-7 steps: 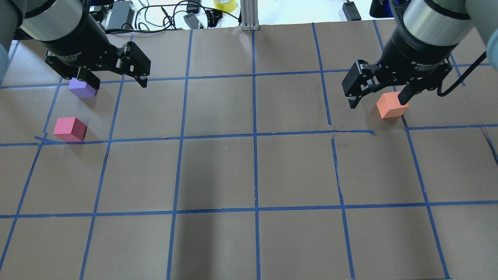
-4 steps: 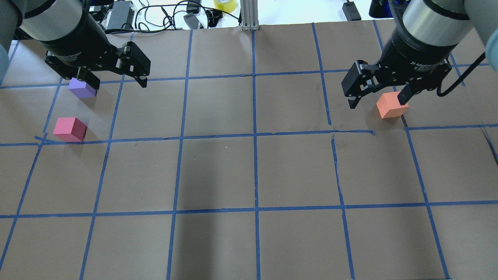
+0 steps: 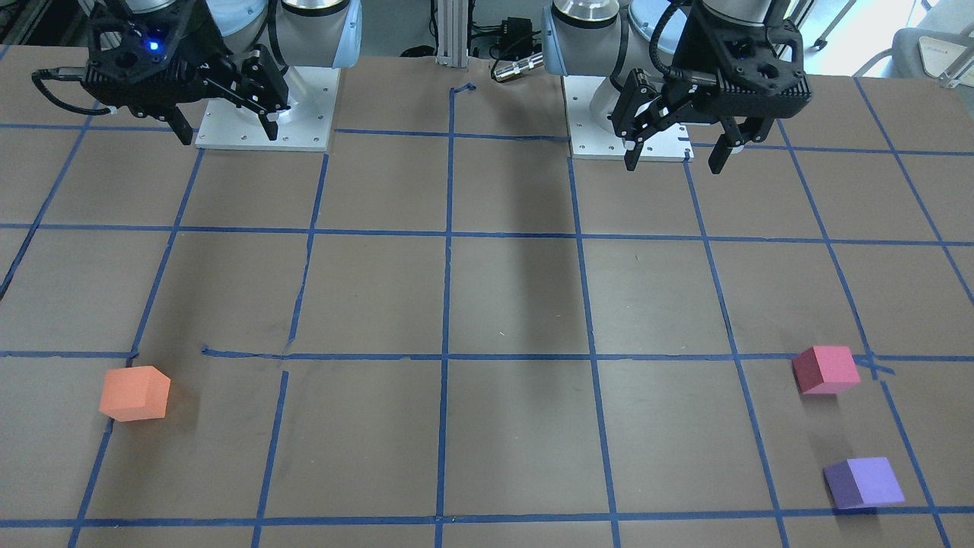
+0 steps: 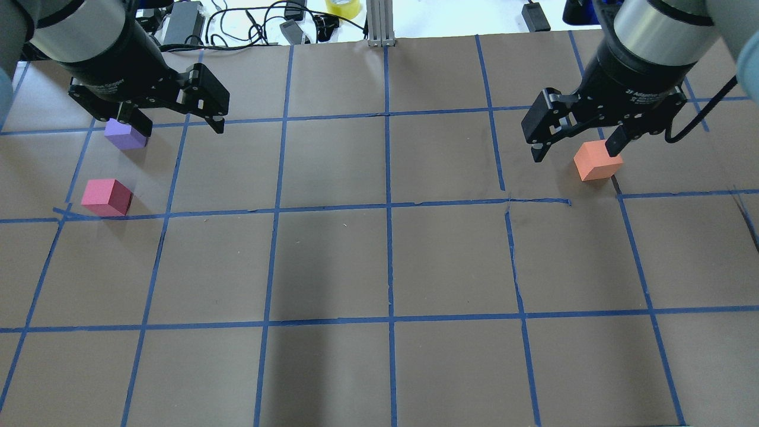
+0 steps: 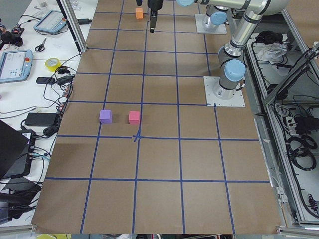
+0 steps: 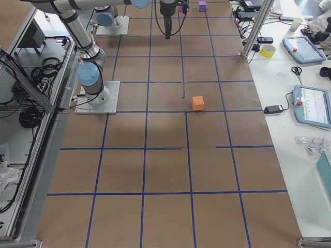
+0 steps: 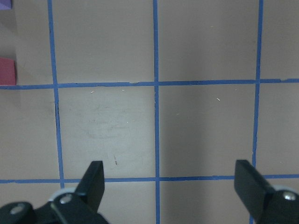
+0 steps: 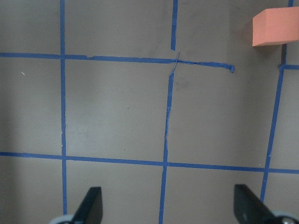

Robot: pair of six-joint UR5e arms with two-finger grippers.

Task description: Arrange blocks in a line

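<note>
Three cubes lie on the brown table. The orange cube (image 4: 597, 162) is at the far right and shows in the right wrist view (image 8: 275, 27). The pinkish red cube (image 4: 107, 197) and the purple cube (image 4: 126, 135) are at the far left, close together. Slivers of both show at the left edge of the left wrist view. My left gripper (image 4: 178, 124) is open and empty, high above the table near its base (image 3: 674, 164). My right gripper (image 4: 575, 151) is open and empty, also held high (image 3: 227, 135).
Blue tape lines (image 4: 388, 207) mark a grid on the brown paper. An aluminium post (image 4: 379, 24), cables and a yellow tape roll (image 4: 343, 7) lie beyond the far edge. The arms' white base plates (image 3: 266, 114) are on the robot's side.
My right gripper has shifted very slightly towards the far edge in the overhead view. The left gripper and the three cubes have not moved.
</note>
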